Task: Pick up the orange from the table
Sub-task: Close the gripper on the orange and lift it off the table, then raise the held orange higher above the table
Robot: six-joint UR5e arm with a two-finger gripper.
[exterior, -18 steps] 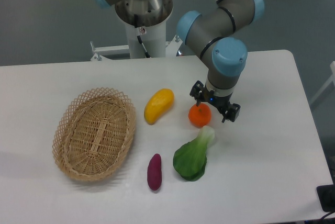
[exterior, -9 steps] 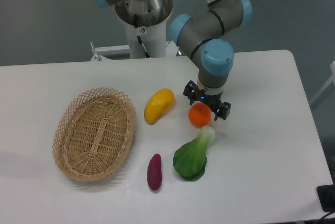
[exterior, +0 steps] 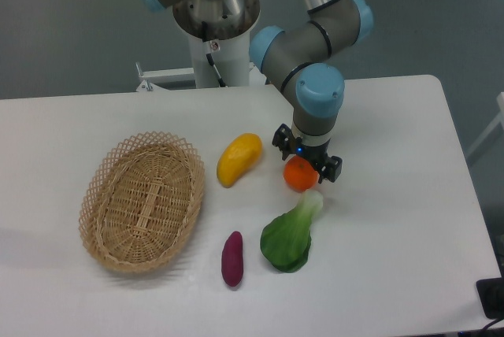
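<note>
The orange (exterior: 298, 177) is a small round bright-orange fruit lying on the white table (exterior: 394, 219), right of centre. My gripper (exterior: 305, 156) hangs directly over it, pointing down, and hides the orange's top edge. The jaws are open, one finger up-left and the other down-right of the orange's top. I cannot tell whether the fingers touch the fruit. The orange rests on the table.
A yellow mango-like fruit (exterior: 239, 158) lies just left of the orange. A green leafy vegetable (exterior: 292, 232) lies right below it, nearly touching. A purple sweet potato (exterior: 232, 257) lies further left, and a wicker basket (exterior: 142, 201) stands at the left.
The gripper has moved left, from the orange's right side to directly over it. The orange and the other things have not moved.
</note>
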